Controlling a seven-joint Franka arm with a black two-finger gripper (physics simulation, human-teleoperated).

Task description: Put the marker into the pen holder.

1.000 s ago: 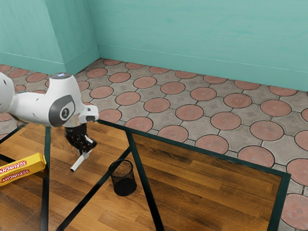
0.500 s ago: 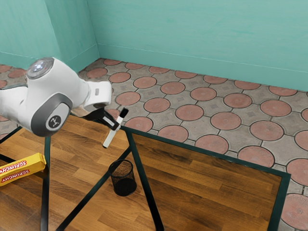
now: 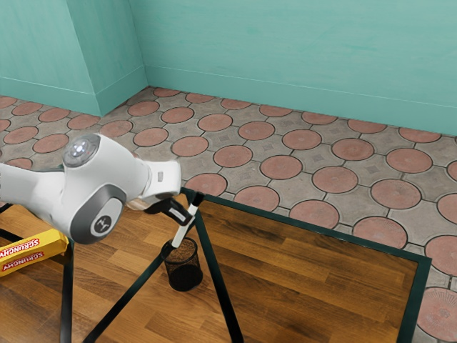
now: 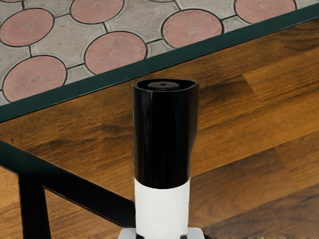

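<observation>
1. Exterior view, end effector: the gripper (image 3: 187, 216) is clamped on the marker (image 3: 183, 233). The arm (image 3: 86, 193) enters from the exterior view's left.
2. Exterior view, marker: orientation tilted, black cap end up, white end down. The lower end overlaps the rim of the pen holder (image 3: 184, 276); whether it is above or inside the opening cannot be determined.
3. Exterior view, surroundings: the pen holder, a black mesh cylinder, stands upright on the wood-topped table (image 3: 307, 279). A yellow box (image 3: 32, 251) lies toward the exterior view's left.
4. Wrist view: the black cap (image 4: 163, 139) extends beyond the grip point. Fingertips (image 4: 196, 233) bear on two opposite sides of the white barrel (image 4: 162, 209).
</observation>
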